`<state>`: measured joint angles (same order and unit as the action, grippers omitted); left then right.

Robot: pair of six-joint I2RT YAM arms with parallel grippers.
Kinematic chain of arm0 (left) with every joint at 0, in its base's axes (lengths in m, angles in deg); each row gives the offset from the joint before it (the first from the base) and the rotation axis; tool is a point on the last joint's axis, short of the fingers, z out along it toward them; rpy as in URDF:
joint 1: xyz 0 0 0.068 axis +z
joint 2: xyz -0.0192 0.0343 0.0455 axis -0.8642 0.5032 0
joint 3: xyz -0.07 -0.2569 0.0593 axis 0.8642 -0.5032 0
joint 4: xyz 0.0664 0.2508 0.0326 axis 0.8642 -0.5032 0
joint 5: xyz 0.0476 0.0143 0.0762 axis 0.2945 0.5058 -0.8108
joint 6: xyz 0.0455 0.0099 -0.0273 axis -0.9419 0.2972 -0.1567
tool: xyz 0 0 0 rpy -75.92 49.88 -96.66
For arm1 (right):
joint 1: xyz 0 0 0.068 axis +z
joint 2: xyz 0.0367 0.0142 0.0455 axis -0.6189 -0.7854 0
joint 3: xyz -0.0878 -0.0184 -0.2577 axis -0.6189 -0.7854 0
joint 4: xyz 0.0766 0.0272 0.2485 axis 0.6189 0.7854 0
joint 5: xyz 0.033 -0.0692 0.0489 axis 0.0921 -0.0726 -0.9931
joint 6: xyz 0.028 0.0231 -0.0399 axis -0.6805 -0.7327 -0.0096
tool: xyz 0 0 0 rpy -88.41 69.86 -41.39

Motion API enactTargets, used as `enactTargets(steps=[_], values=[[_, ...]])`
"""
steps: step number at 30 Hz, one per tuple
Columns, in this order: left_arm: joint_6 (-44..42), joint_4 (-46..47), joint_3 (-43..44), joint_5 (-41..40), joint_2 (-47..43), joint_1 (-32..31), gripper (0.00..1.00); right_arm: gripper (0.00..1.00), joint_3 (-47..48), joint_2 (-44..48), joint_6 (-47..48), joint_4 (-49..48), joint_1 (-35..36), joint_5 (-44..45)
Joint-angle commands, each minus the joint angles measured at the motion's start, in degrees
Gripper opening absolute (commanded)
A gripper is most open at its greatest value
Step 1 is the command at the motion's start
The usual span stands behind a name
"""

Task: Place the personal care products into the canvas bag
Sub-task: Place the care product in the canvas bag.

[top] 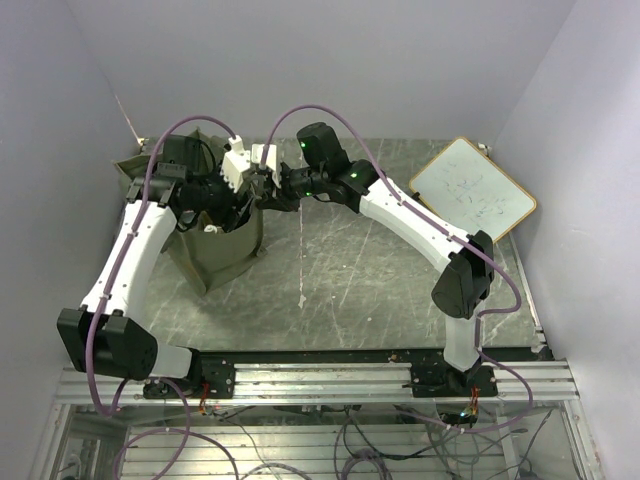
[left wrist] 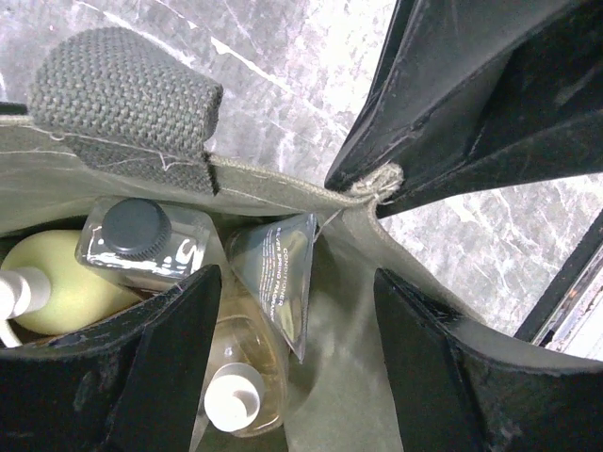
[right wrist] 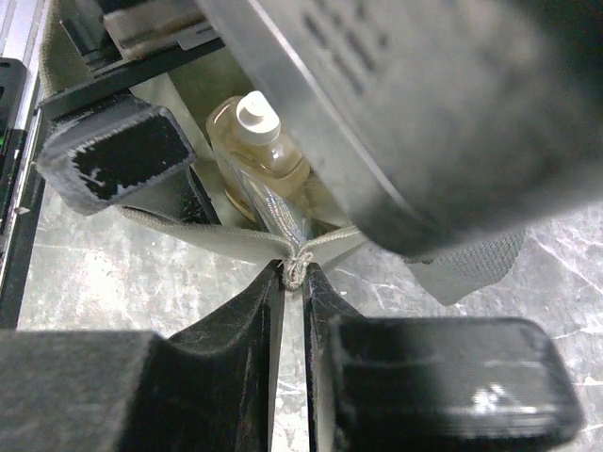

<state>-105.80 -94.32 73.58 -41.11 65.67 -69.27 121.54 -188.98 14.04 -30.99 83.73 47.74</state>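
Left wrist view: the left claw (left wrist: 297,278) hangs spread and empty inside the boxy olive-green canvas bag (left wrist: 273,179), above a clear dark-capped square bottle (left wrist: 141,235) and a translucent grey tube (left wrist: 283,250). The right claw (right wrist: 294,273) pinches the bag's rim. Best lift the left claw straight out before letting go of the rim.

Orange bottle (left wrist: 252,344) half behind left fingers (left wrist: 170,363)

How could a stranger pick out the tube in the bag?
Look into the olive canvas bag, in the left wrist view. Beside the clear bottle with a dark cap leans the tube: the only flat, wedge-shaped container, with printed lettering.
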Motion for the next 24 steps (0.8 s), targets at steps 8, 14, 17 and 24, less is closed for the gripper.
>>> enactTargets(steps=[8, 14, 17, 24], values=[[-0.17, -1.30, 4.76, -0.77, -3.20, -0.69, 0.77, 0.18, 3.10, 1.43, 0.84, 3.15, 0.47, -1.99], [2.32, 0.81, 6.73, -2.56, -4.33, -0.70, 0.78, 0.21, 2.03, 2.89, 1.82, 3.00, 0.52, -0.55], [2.78, 1.37, 7.75, -4.05, -4.62, -0.71, 0.79, 0.22, 2.00, 3.11, 1.89, 3.30, 0.49, -0.35], [4.06, 1.97, 9.21, -4.80, -5.59, -0.70, 0.81, 0.24, 1.09, 3.90, 2.59, 3.38, 0.41, 0.40]])
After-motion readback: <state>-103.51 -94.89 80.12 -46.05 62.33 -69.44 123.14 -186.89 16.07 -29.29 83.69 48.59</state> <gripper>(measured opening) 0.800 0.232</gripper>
